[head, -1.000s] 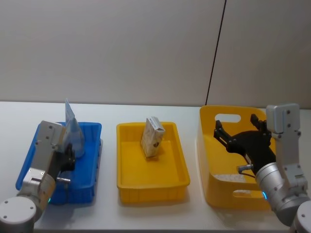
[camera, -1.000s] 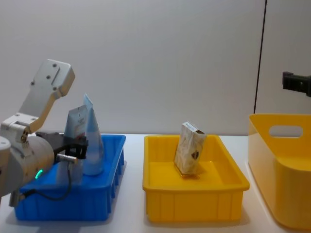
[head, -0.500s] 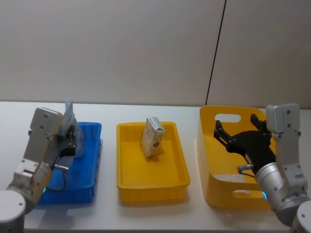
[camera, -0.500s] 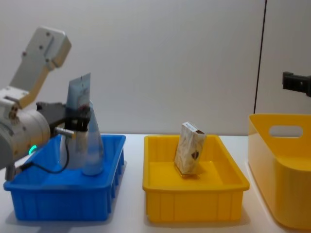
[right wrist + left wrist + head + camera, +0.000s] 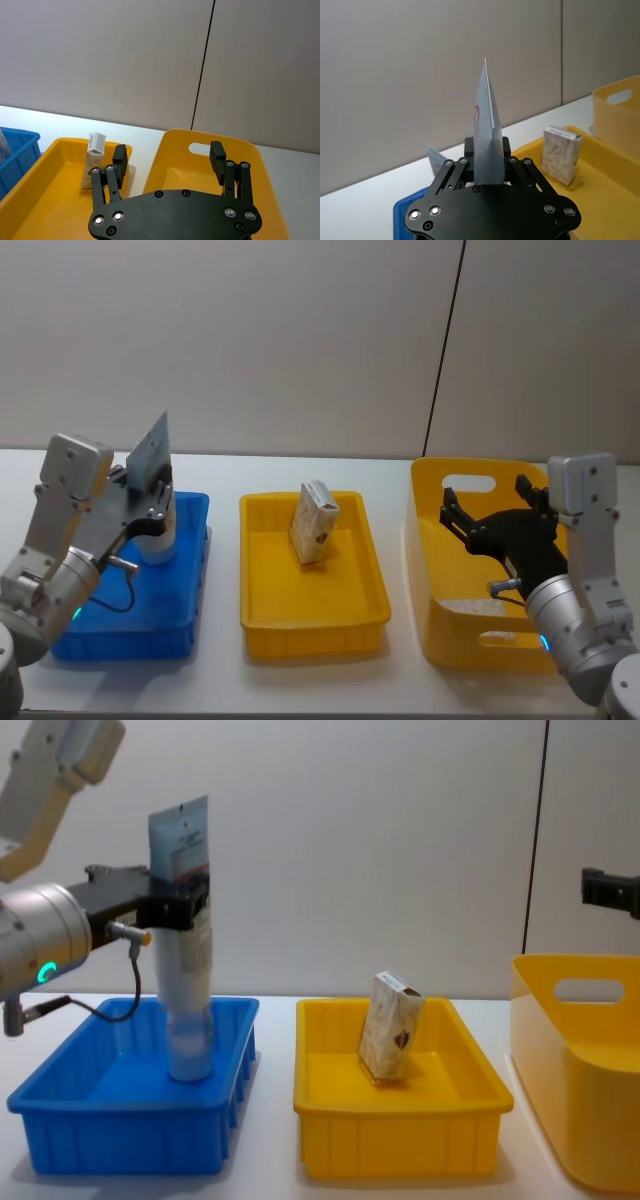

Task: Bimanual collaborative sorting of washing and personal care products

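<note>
left tool [image 5: 178,910] tight around upright pale-blue tube [image 5: 181,838] above blue bin [image 5: 130,1145]

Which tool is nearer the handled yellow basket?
Right. The right tool hangs open above the yellow basket; the left tool is far off above the blue bin, shut on a pale-blue tube.

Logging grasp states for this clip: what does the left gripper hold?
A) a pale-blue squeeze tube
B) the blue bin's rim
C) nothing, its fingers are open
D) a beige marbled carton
A: the left gripper is shut on the pale-blue squeeze tube, held upright, crimped end up, over the blue bin; the beige carton stands in the yellow tray, and the right gripper is open above the deep yellow bin.
</note>
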Robot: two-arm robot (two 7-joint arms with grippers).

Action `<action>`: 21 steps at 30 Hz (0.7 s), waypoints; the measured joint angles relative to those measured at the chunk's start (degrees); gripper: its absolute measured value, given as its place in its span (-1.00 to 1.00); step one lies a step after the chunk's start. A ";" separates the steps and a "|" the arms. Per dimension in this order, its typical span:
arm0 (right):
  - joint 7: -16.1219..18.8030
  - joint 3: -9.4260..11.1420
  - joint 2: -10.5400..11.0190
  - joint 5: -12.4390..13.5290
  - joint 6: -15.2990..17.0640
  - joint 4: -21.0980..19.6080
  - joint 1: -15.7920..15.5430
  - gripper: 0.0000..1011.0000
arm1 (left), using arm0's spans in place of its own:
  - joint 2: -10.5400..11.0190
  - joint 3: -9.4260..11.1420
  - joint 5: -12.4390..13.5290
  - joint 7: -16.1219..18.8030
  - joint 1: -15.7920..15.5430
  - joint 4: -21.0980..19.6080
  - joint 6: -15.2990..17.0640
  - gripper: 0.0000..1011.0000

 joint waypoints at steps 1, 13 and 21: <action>0.00 0.00 0.00 0.00 0.00 0.00 0.00 0.99 | 0.27 -0.23 -0.92 -1.38 0.05 -0.56 -0.63 -0.52; 0.00 0.00 0.00 0.00 0.00 0.00 0.00 0.99 | -0.59 -0.05 -4.21 -7.28 -0.91 -1.63 -2.36 -0.52; 0.00 0.00 0.00 0.00 0.00 0.00 0.00 0.99 | -2.38 1.59 -5.25 -10.29 -2.72 -0.69 -2.59 -0.52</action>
